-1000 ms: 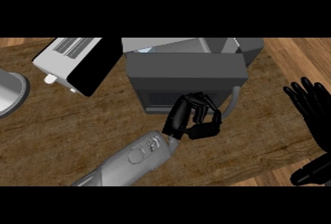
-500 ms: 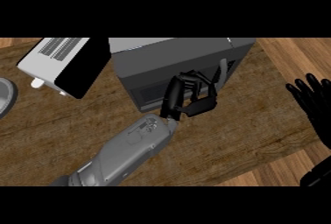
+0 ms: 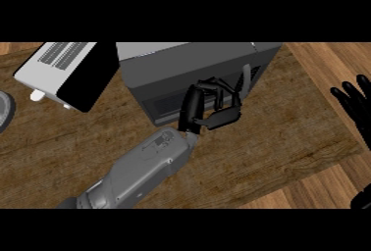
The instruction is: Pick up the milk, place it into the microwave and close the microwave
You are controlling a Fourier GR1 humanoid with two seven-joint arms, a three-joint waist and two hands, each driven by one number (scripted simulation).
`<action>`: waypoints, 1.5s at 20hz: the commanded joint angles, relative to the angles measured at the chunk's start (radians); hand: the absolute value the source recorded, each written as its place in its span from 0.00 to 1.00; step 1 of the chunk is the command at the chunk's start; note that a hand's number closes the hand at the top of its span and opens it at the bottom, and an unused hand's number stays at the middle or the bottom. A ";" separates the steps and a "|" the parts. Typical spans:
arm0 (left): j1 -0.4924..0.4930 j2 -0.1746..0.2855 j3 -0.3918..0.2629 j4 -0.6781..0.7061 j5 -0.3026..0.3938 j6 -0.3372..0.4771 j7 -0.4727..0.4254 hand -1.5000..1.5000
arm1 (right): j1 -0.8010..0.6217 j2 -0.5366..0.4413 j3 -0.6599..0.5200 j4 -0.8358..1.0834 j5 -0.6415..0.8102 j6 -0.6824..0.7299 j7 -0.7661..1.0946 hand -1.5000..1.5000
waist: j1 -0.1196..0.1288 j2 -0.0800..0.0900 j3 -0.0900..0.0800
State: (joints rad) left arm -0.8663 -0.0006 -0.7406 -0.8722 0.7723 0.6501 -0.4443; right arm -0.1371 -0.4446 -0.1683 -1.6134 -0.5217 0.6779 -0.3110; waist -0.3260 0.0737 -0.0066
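Note:
The grey microwave (image 3: 181, 66) stands at the top middle of the wooden counter. Its dark front faces me, with a pale handle bar (image 3: 246, 78) at its right side. My left hand (image 3: 206, 107) is right at the lower front of the microwave, fingers curled, with nothing visible inside them. Its grey forearm runs down to the lower left. My right hand (image 3: 355, 105) rests open at the right edge, fingers up, away from the microwave. No milk shows anywhere in view.
A white toaster-like appliance (image 3: 62, 68) with a black side lies left of the microwave. The rim of a grey plate (image 3: 4, 110) shows at the far left edge. The counter's edge (image 3: 304, 181) runs diagonally at the lower right.
The view has shifted, so the microwave and toaster now sit further left. My left hand has stayed at the microwave's front with fingers curled. The right hand has shifted towards the right edge of the view.

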 commanded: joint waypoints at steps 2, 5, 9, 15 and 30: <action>-0.056 0.001 0.050 0.075 0.038 -0.008 -0.045 1.00 | -0.012 -0.021 -0.006 -0.010 -0.033 0.010 0.022 0.00 | -0.012 0.015 0.000; -0.068 0.001 0.050 0.081 0.059 -0.017 -0.063 1.00 | -0.024 -0.031 -0.009 -0.018 -0.052 0.003 0.041 0.00 | -0.006 0.010 0.000; -0.070 0.001 0.046 0.099 0.073 -0.021 -0.089 1.00 | -0.028 -0.044 -0.023 -0.022 -0.082 0.005 0.050 0.00 | -0.020 0.015 0.001; -0.061 0.001 0.031 0.109 0.101 -0.025 -0.132 1.00 | -0.050 -0.046 -0.025 -0.028 -0.122 -0.010 0.073 0.00 | -0.014 0.022 0.000; -0.080 0.001 0.022 0.146 0.160 -0.032 -0.203 1.00 | -0.056 -0.097 -0.049 -0.028 -0.182 -0.008 0.121 0.00 | -0.020 0.029 0.005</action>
State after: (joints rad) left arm -0.8821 -0.0007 -0.7719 -0.8258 0.9126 0.6335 -0.6581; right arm -0.1942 -0.5384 -0.2121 -1.6472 -0.6916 0.6711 -0.1957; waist -0.3423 0.0840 -0.0011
